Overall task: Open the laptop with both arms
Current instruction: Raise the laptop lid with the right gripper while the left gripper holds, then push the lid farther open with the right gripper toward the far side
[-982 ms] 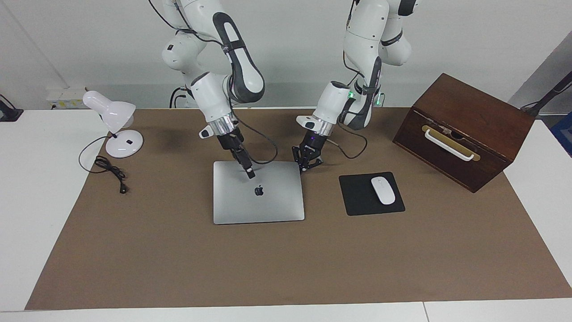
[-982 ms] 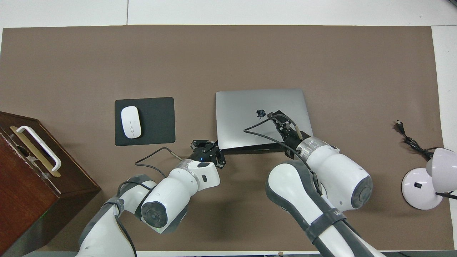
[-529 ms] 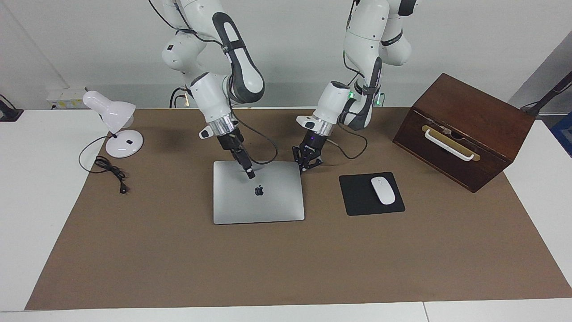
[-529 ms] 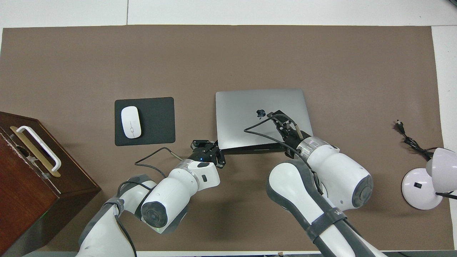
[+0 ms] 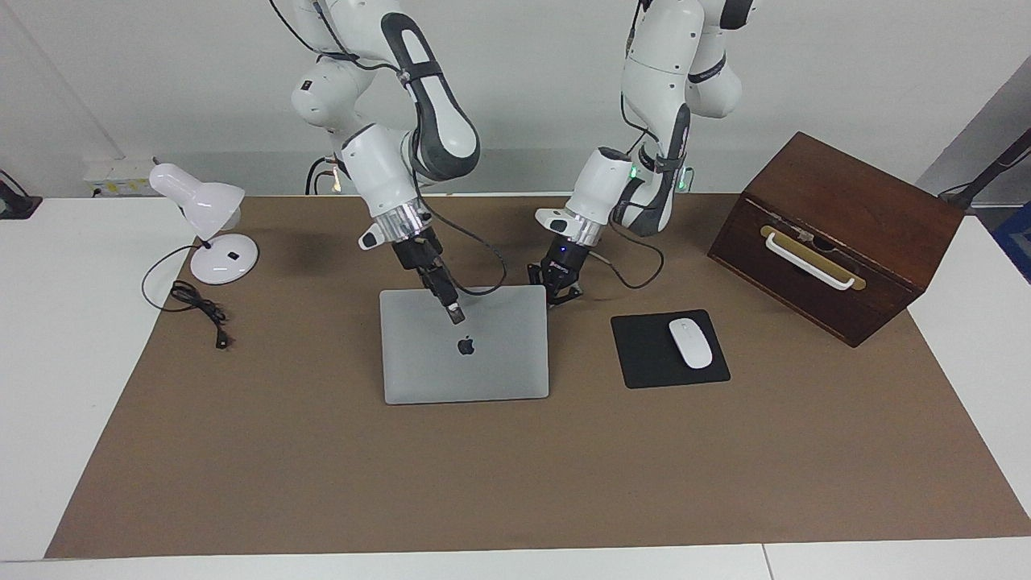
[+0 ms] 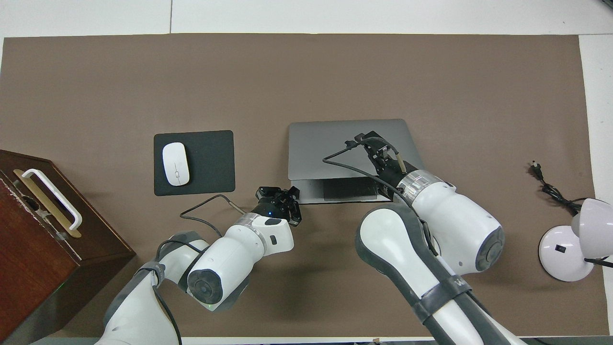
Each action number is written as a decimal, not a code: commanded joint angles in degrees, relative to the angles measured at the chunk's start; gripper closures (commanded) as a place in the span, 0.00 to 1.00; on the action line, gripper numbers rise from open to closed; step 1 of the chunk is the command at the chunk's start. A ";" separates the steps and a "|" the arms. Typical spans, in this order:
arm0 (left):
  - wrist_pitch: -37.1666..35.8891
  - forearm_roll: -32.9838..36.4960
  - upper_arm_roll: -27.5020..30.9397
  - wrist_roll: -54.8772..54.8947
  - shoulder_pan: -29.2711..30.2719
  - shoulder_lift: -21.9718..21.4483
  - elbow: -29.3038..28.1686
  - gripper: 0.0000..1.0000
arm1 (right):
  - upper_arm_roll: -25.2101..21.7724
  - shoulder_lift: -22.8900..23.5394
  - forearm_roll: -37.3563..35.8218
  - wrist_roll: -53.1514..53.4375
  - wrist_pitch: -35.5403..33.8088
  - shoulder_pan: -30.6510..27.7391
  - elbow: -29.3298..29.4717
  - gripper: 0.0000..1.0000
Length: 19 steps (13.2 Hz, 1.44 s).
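Lid-lifting step: laptop [image 5: 465, 354] cracked open; left pincer [image 5: 556, 296] pinched shut at its corner, right pincer [image 5: 456, 312], fingers unreadable, over lid; next, raise higher.

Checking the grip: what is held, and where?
Cannot be told: the left gripper, shut, sits at the front corner of the laptop's base; the right gripper is over the lid.

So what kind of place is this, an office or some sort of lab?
Probably a robotics lab staged as an office desk: two white jointed robot arms work over a thin silver-grey laptop, beside a white computer mouse and white desk lamp.
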 commanded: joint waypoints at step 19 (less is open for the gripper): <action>0.11 1.31 -0.28 0.92 0.89 5.43 1.83 1.00 | 0.00 8.90 -1.46 -2.39 -15.09 -11.93 18.01 0.00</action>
